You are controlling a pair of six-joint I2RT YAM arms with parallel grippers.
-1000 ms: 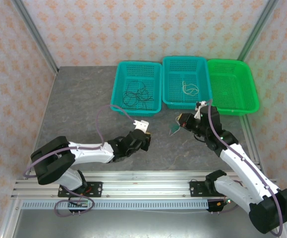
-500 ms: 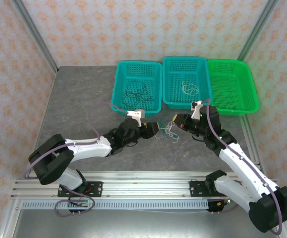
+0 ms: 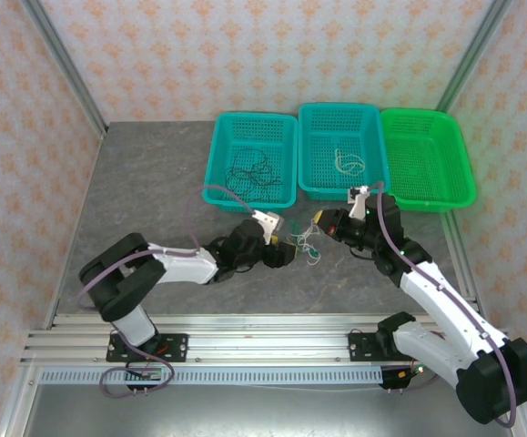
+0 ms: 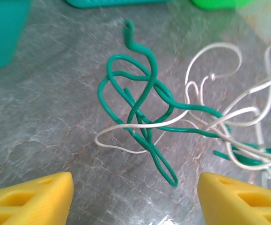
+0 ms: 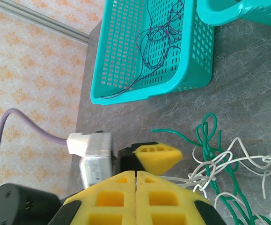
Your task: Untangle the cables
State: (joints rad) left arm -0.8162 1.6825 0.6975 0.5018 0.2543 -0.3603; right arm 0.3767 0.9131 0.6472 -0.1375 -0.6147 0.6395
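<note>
tangled cables [image 3: 303,244], thin, smooth and floppy: one green strand [image 4: 140,96] looped through whitish strands [image 4: 219,115], a single loose knot over the table just in front of the baskets, between the two grippers. number of whitish strands hard to tell.

grey stone-patterned table [image 3: 145,191], matt and mottled.

three rectangular plastic mesh baskets in a row at the far side, close side by side: left teal basket [image 3: 245,202], middle teal basket [image 3: 336,194], bright green basket [image 3: 431,206].

two grippers. left gripper [image 3: 286,251] low at the knot's near-left side, two yellow wedge-shaped fingers [image 4: 32,197] with rectangular hollows spread wide apart, gripping nothing, green loop just beyond the tips. right gripper [image 3: 320,218] at the knot's far-right side, two yellow pads [image 5: 112,197] pressed flat together, whitish strands running in behind the tip and taut from there, so clamped on the tangled cables as far as can be seen.

thin black cables [image 3: 249,171], a loose scribble of loops inside the left teal basket, count unclear.

one short whitish curl of cable [image 3: 347,162] inside the middle teal basket.
</note>
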